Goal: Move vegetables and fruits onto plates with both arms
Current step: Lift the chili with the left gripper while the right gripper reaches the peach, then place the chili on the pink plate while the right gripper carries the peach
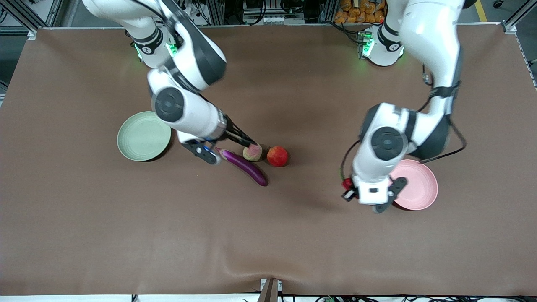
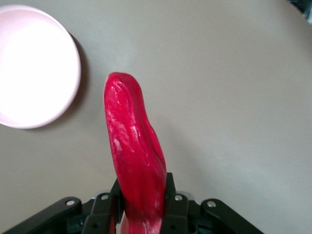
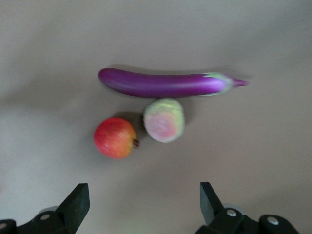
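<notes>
My left gripper (image 1: 348,189) is shut on the red chili pepper (image 1: 347,183) and holds it above the table beside the pale pink plate (image 1: 417,184). In the left wrist view the chili (image 2: 134,146) sticks out from between the fingers of the left gripper (image 2: 141,197), with the pink plate (image 2: 34,68) off to one side. My right gripper (image 1: 248,143) is open and empty over the mottled pink-and-green fruit (image 1: 253,152). The red pomegranate (image 1: 277,156) lies beside that fruit. The purple eggplant (image 1: 245,167) lies just nearer the camera. The right wrist view shows the right gripper (image 3: 144,197), the eggplant (image 3: 165,84), the mottled fruit (image 3: 164,120) and the pomegranate (image 3: 115,138).
The pale green plate (image 1: 144,135) lies toward the right arm's end of the table, with nothing on it. The brown mat (image 1: 268,243) covers the whole table. The right arm's wrist hangs over the space between the green plate and the eggplant.
</notes>
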Robot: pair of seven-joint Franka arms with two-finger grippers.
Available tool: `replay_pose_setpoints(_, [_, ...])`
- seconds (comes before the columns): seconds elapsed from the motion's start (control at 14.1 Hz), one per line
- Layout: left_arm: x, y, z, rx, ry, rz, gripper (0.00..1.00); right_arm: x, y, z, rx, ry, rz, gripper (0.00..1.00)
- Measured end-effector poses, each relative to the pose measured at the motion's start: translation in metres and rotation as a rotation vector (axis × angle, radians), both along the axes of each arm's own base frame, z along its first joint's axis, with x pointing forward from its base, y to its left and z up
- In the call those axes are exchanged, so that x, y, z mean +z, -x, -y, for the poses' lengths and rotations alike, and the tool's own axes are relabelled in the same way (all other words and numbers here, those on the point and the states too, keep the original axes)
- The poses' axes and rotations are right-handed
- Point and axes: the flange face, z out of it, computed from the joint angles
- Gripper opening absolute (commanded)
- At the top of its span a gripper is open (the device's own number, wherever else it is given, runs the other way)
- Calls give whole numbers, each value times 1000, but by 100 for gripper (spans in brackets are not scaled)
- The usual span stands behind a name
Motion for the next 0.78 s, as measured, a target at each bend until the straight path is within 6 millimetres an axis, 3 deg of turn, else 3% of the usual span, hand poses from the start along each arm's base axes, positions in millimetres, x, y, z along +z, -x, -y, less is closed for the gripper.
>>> replay_pose_setpoints(0.14, [-4,5,-34,-65,-13,-34,0,-33,11,-29,-15,13,1,100])
replay_pose_setpoints(0.21, [-8,5,-52,-104,-18,-51,0,-46,15,-34,-13,38,-7,100])
replay_pose_setpoints(0.57, [-40,4,-133,-389,-32,-145,0,-126,10,-10,-32,141,-88,100])
replay_pose_setpoints(0.78, [-60,3,-183,-549,-29,-152,0,-138,8,-16,-94,132,-61,100])
